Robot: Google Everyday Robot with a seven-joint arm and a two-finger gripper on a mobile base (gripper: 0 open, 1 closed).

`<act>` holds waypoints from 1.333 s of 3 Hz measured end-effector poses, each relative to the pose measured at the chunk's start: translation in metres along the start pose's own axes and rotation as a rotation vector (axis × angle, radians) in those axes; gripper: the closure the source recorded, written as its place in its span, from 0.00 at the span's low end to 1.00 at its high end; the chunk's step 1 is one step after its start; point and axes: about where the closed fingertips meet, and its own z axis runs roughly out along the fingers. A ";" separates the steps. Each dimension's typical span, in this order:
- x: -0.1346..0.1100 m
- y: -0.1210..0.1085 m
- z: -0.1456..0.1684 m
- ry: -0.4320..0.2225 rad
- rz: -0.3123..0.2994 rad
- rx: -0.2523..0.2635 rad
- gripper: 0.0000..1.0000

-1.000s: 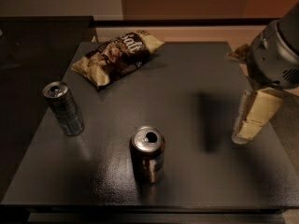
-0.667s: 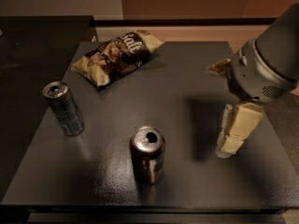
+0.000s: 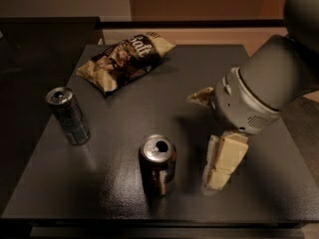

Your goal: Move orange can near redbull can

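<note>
The orange can (image 3: 159, 164) stands upright near the front middle of the dark table (image 3: 124, 98), its silver top and tab hole showing. The redbull can (image 3: 69, 115), slim and silver-blue, stands upright at the left side of the table, well apart from the orange can. My gripper (image 3: 219, 169) hangs from the grey arm on the right, its cream fingers pointing down close above the table, just right of the orange can and not touching it. It holds nothing.
A chip bag (image 3: 124, 59) lies at the back left of the table. The table's front edge runs just below the orange can. A dark counter (image 3: 30, 44) stands to the left behind the table.
My gripper and arm have moved left and toward the front, from the table's right edge to just right of the orange can. Both cans and the bag have stayed put.
</note>
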 end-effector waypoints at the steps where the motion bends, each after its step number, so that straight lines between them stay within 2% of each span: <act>1: -0.023 0.015 0.014 -0.072 -0.016 -0.055 0.00; 2: -0.042 0.025 0.024 -0.145 -0.043 -0.080 0.00; 4: -0.067 0.035 0.039 -0.264 -0.122 -0.089 0.00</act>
